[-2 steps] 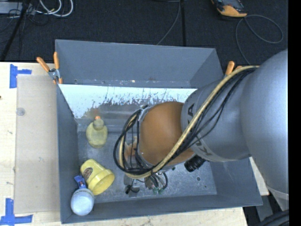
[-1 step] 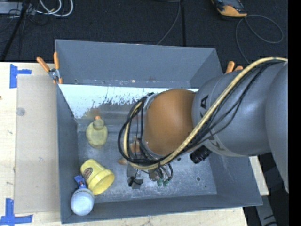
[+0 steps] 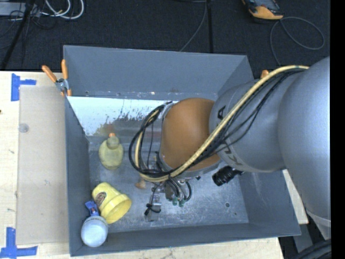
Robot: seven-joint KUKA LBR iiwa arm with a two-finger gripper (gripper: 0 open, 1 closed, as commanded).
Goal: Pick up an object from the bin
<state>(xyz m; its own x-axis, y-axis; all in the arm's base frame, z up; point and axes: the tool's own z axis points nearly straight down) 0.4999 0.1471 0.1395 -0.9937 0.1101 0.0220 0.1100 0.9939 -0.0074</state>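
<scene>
Nearest the camera, well off to the view's left of the claw (image 3: 153,206) and lower in the frame, lay a white round-topped thing (image 3: 94,232), perhaps a bottle's cap end. It looked smooth and domed, so a pinch on it would likely slip.

Just beyond it, and the nearest thing to the claw on the view's left, lay a yellow plastic cup (image 3: 113,201) on its side, with a small blue part (image 3: 91,206) at its edge. It was bright yellow, short and ribbed at the rim. I judged it light, hollow and fairly stiff. The best hold would be across the rim wall, one side inside the mouth and one outside, since the rounded body could roll away.

The claw itself hung low over bare floor of the grey bin (image 3: 161,74), touching nothing that could be seen. Whether it was open or closed could not be told, as cables and the orange wrist cover (image 3: 186,131) crowded it.

A small brownish scrap (image 3: 141,185) lay just past the claw, too small to identify.

Farther back and to the view's left stood a pale yellow squeeze bottle (image 3: 111,152) with a narrow neck. It probably was soft-walled and light, and best taken across its belly.
</scene>
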